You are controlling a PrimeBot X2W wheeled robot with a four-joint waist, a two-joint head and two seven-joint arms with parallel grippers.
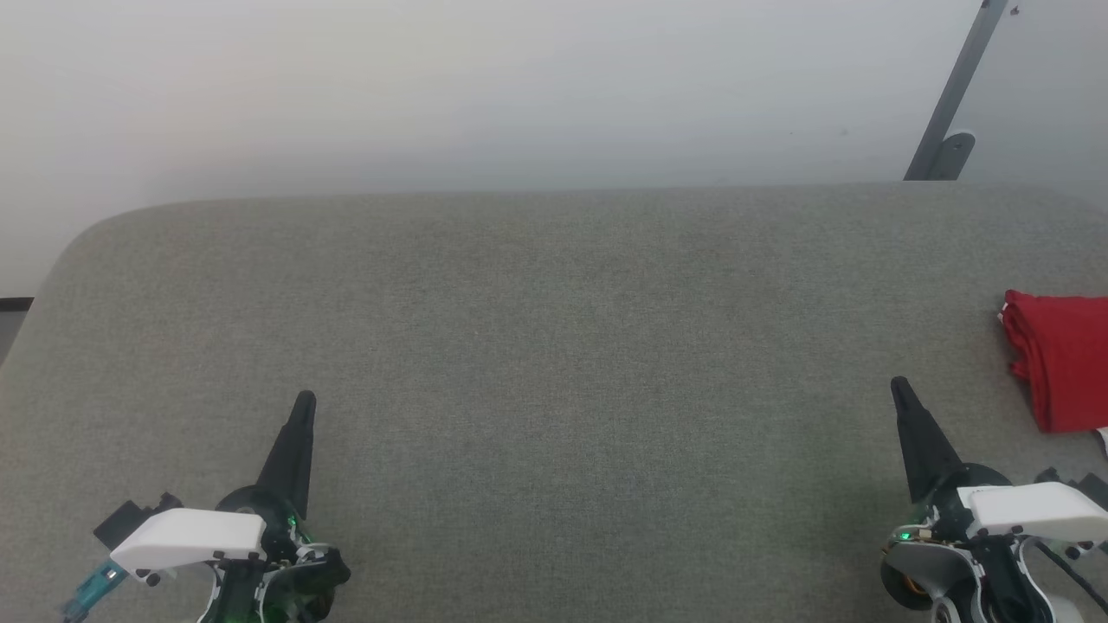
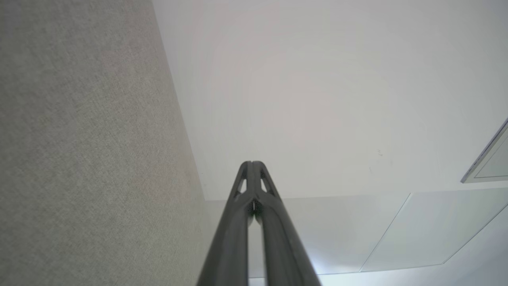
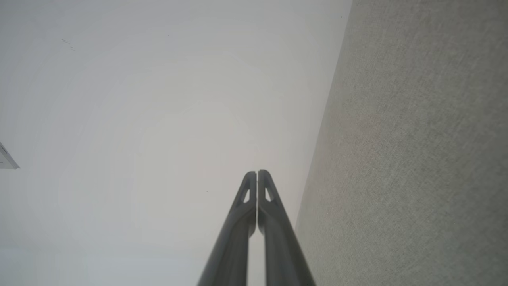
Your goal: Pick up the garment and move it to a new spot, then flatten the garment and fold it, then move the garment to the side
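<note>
Head view: grey fabric surface fills most of the frame, with a rounded corner at far left and a white wall behind it. The left gripper is at lower left, above the fabric, its dark fingers pressed together into one point and nothing in them. The right gripper is at lower right, fingers likewise together and empty. The garment is a red folded bundle lying on the fabric at the far right, cut off by the frame edge. It is just beyond and to the right of the right gripper's tip, not touching it. A bit of white shows at its near corner; no lettering is readable. A grey metal strut leans against the wall at upper right.

Left wrist view: left gripper, both fingers meeting at the tips, holding nothing. Grey fabric surface runs down the left side, white wall on the right, and a framed panel edge sits at far right.

Right wrist view: right gripper, fingertips touching with a thin slit between them lower down, holding nothing. Grey fabric surface on the right, white wall on the left.
</note>
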